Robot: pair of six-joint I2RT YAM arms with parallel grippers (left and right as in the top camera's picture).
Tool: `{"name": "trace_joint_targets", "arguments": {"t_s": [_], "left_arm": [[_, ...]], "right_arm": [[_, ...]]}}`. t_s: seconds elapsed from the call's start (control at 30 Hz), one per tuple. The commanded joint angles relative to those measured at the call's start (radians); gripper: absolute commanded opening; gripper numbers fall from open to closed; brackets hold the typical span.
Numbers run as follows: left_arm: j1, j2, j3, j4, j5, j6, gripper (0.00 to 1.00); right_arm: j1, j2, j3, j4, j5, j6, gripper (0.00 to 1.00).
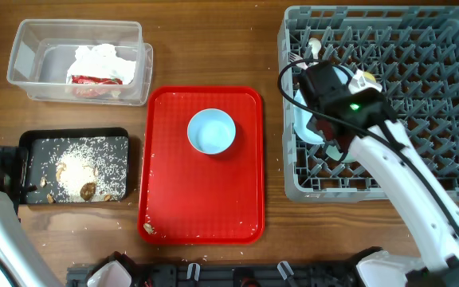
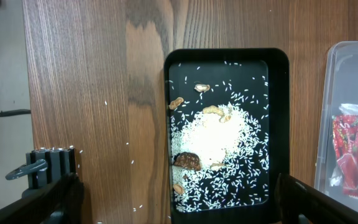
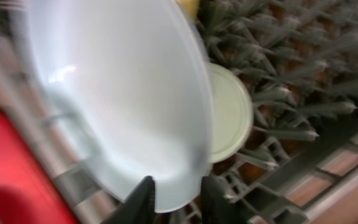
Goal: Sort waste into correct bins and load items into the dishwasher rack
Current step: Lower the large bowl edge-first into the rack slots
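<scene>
The grey dishwasher rack (image 1: pixel 421 96) stands at the right. My right gripper (image 1: pixel 322 100) is over its left side, partly open at the rim of the large light blue plate (image 3: pixel 117 93), which stands on edge among the pegs (image 1: pixel 303 127). Its fingers (image 3: pixel 178 196) straddle that rim. The mint green bowl (image 3: pixel 230 112) sits just to the right of the plate, and a bit of the yellow cup (image 3: pixel 188 6) shows above. White cutlery (image 1: pixel 312 48) lies at the rack's back left. The small light blue bowl (image 1: pixel 211 131) sits on the red tray. My left gripper (image 2: pixel 179 186) is wide open above the black tray (image 2: pixel 278 124).
The black tray (image 1: pixel 34 142) holds rice crumbs (image 1: pixel 82 171) and brown bits. The clear tub (image 1: pixel 22 56) at back left holds the white napkin (image 1: pixel 102 60) and red wrapper (image 1: pixel 90 82). The flat red serving tray (image 1: pixel 174 199) has crumbs at its front left corner.
</scene>
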Motion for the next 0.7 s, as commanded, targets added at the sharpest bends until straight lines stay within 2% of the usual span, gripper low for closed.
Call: {"name": "trace_joint_targets", "arguments": {"t_s": [0.0, 0.1, 0.13, 0.2, 0.23, 0.27, 0.3, 0.37, 0.4, 0.47, 0.53, 0.67], "left_arm": [[0.006, -0.005, 0.004, 0.0, 0.001, 0.008, 1.0], [0.006, -0.005, 0.004, 0.0, 0.002, 0.008, 1.0], [0.006, -0.005, 0.004, 0.0, 0.001, 0.008, 1.0], [0.006, -0.005, 0.004, 0.0, 0.001, 0.008, 1.0], [0.006, -0.005, 0.004, 0.0, 0.002, 0.008, 1.0], [0.006, -0.005, 0.004, 0.0, 0.001, 0.008, 1.0], [0.006, -0.005, 0.004, 0.0, 0.001, 0.008, 1.0], [0.006, -0.005, 0.004, 0.0, 0.001, 0.008, 1.0], [0.006, -0.005, 0.004, 0.0, 0.001, 0.008, 1.0], [0.006, -0.005, 0.004, 0.0, 0.001, 0.008, 1.0], [0.006, -0.005, 0.004, 0.0, 0.002, 0.008, 1.0], [0.006, -0.005, 0.004, 0.0, 0.001, 0.008, 1.0]], "right_arm": [[0.007, -0.134, 0.057, 0.077, -0.198, -0.203, 0.56], [0.006, -0.211, 0.057, 0.109, -0.216, -0.224, 0.82], [-0.002, -0.236, 0.057, 0.104, -0.13, -0.218, 0.99], [-0.025, -0.241, 0.057, 0.1, -0.057, -0.192, 0.99], [-0.048, -0.241, 0.057, 0.102, -0.039, -0.191, 0.95], [-0.088, -0.237, 0.056, 0.109, -0.035, -0.191, 0.86], [-0.142, -0.233, 0.056, 0.116, -0.042, -0.192, 0.66], [-0.269, -0.217, 0.056, 0.15, -0.126, -0.235, 0.35], [-0.33, -0.207, 0.056, 0.173, -0.193, -0.272, 0.22], [-0.438, -0.177, 0.056, 0.211, -0.339, -0.333, 0.07], [-0.535, -0.125, 0.056, 0.229, -0.463, -0.371, 0.04], [-0.618, 0.047, 0.056, 0.26, -0.641, -0.453, 0.04]]}}
